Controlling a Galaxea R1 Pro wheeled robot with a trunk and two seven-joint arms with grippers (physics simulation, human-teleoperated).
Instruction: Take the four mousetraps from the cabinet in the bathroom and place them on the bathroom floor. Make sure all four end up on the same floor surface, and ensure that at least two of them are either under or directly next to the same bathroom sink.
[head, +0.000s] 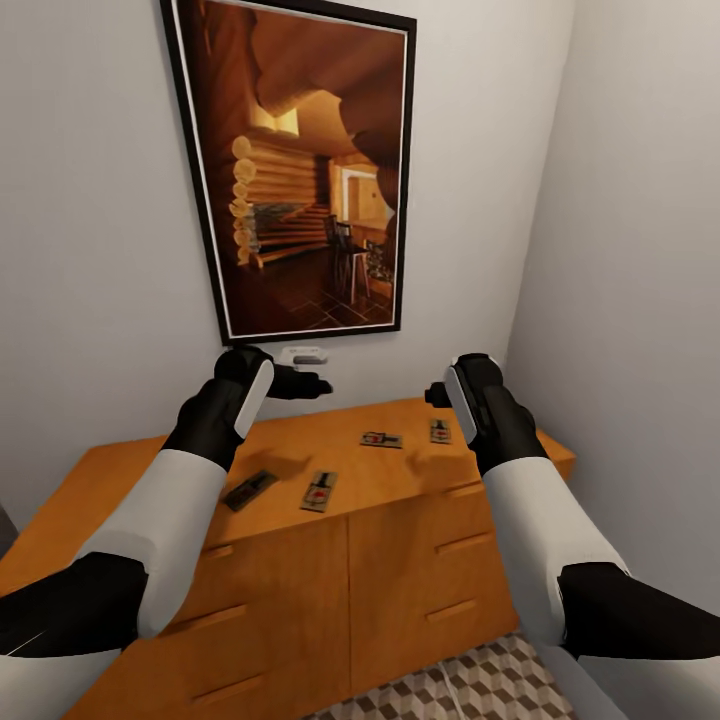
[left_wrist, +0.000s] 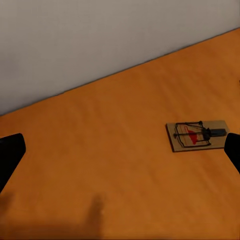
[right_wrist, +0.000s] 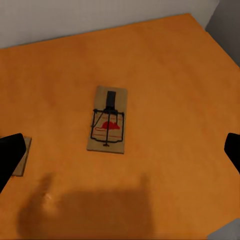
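Although each trap carries a red patch under its wire, no brand, label or readable writing shows anywhere in these pictures.

Nearest in the head view, at six o'clock, a strip of the bathroom floor (head: 470, 685) shows its cube-pattern tiles below the drawer fronts of the cabinet (head: 400, 570). Four mousetraps lie flat on the cabinet's orange top, all apart from one another: one (head: 250, 490) at about seven o'clock of the picture's centre, a second (head: 320, 491) just beside it toward six, a third (head: 382, 439) farther back, and a fourth (head: 440, 431) at about five o'clock near the right arm.

Both arms reach forward above the top. The left gripper (head: 300, 384) hangs over the back of the cabinet near the wall, and the right gripper (head: 438, 394) hovers above the fourth trap; neither touches anything.

From the left wrist view, the left gripper (left_wrist: 120, 150) stands wide apart and empty, its two dark fingertips (left_wrist: 10, 155) at the picture's edges, with the third trap (left_wrist: 198, 135) lying between them toward the three o'clock tip. From the right wrist view, the right gripper (right_wrist: 120, 152) is likewise spread and empty, the fourth trap (right_wrist: 107, 120) centred between its tips.

Farthest, a framed picture (head: 300, 165) of a log cabin room hangs on the grey wall (head: 90, 250) at twelve o'clock.
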